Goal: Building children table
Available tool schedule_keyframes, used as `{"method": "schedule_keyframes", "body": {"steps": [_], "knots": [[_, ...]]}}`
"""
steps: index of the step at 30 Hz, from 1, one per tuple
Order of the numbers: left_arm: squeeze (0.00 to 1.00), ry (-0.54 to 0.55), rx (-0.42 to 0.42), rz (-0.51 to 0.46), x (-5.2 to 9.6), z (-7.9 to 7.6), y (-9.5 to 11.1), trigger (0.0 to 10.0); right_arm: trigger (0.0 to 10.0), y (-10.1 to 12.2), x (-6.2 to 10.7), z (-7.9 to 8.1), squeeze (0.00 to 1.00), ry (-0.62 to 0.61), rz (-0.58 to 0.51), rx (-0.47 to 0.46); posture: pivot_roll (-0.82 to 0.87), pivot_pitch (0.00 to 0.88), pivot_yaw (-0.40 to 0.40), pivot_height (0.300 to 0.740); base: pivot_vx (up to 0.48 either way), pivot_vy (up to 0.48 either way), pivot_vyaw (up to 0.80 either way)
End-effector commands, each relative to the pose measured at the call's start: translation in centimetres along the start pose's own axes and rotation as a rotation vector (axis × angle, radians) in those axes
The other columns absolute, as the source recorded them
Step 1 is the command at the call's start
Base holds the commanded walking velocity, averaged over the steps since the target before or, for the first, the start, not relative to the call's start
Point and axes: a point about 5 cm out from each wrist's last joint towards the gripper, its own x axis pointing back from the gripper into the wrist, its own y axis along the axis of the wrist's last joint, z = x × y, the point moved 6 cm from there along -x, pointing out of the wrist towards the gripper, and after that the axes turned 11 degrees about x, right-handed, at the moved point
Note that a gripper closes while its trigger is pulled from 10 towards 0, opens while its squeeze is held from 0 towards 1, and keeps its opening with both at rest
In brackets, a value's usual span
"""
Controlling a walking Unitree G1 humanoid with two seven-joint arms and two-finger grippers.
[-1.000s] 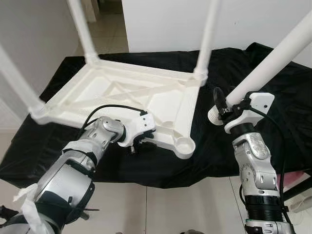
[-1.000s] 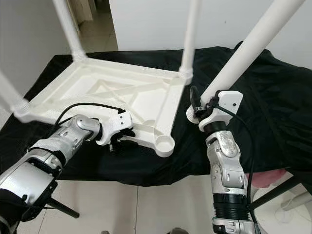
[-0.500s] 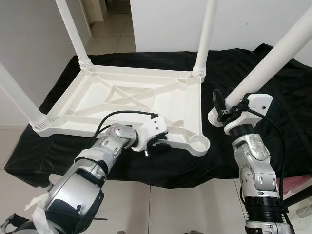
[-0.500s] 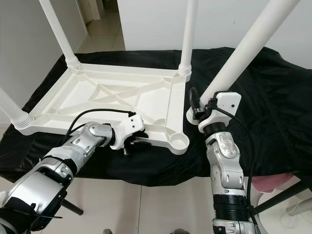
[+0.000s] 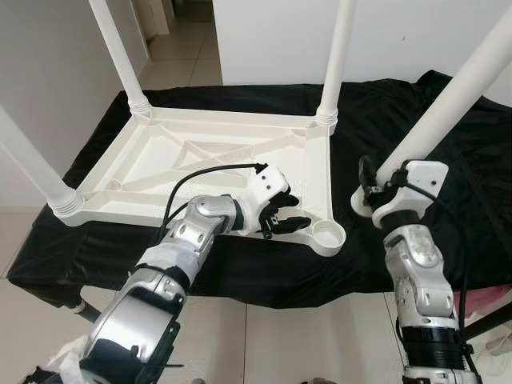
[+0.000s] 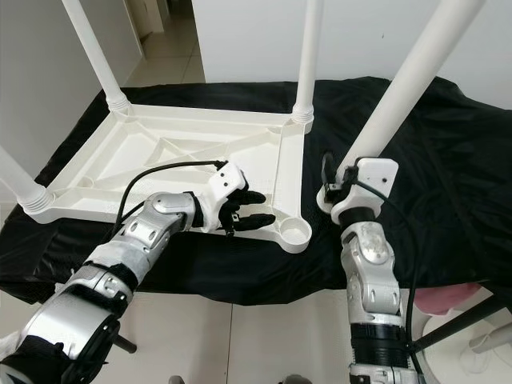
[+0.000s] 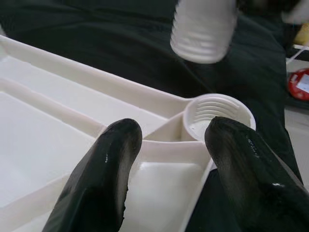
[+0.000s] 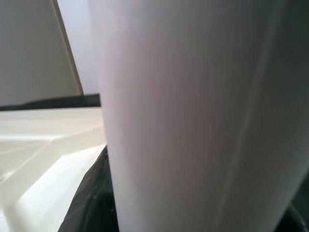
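Left wrist view | left hand (image 7: 166,159) spread, moving above upturned tabletop (image 5: 208,156) by empty socket (image 7: 217,116) | right hand (image 5: 376,186) clamped on fourth leg (image 5: 448,100) | align threads upright, then twist

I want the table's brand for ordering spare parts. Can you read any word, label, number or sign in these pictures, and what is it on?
No readable text.
Upturned white table top: no markings seen.
Loose table leg: plain white.
Red round object: pale label, too blurred to read.
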Motion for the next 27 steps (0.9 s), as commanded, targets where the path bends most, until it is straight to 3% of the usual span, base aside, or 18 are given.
{"method": "schedule_keyframes", "body": {"steps": [1,4,9,13,19,20,22,27], "knots": [[0.0,0.25,0.009,-0.068,1.2,2.9,0.8,10.0,10.0,0.3,0.0,0.7,0.0,0.022,-0.002,-0.018,-0.11,0.0,0.068,0.74,0.0,0.0,0.0],[0.0,0.317,0.03,-0.163,3.0,3.4,2.1,10.0,10.0,0.1,0.1,1.3,0.0,0.054,0.002,-0.054,-0.11,0.0,0.052,0.74,0.0,0.0,0.0],[0.0,0.364,0.075,-0.216,4.0,3.6,2.6,10.0,10.0,0.1,0.1,1.7,0.0,0.075,0.005,-0.061,-0.1,0.0,0.039,0.74,0.0,0.0,0.0],[0.0,0.455,0.127,-0.301,6.0,3.6,3.1,10.0,10.0,0.0,-0.1,2.7,0.0,0.122,0.004,-0.031,-0.07,0.0,0.009,0.74,0.0,0.0,0.0],[0.0,0.509,0.164,-0.32,6.9,3.8,2.8,10.0,10.0,-0.4,-0.2,3.2,0.0,0.147,0.023,-0.021,-0.05,0.0,0.002,0.74,0.0,0.0,0.0],[0.0,0.557,0.256,-0.364,7.5,4.1,2.5,10.0,10.0,-0.9,-0.5,3.2,0.0,0.136,0.04,-0.015,-0.04,0.0,-0.01,0.74,0.0,0.0,0.0],[0.0,0.57,0.279,-0.379,7.7,4.2,2.5,10.0,10.0,-1.0,-0.7,3.2,0.0,0.129,0.043,-0.009,-0.04,0.0,-0.01,0.74,0.0,0.0,0.0],[0.0,0.586,0.249,-0.405,7.7,3.2,2.8,10.0,10.0,-1.1,-0.5,3.7,0.0,0.149,0.042,-0.02,-0.03,0.001,-0.021,0.74,0.0,0.0,0.0]]}}
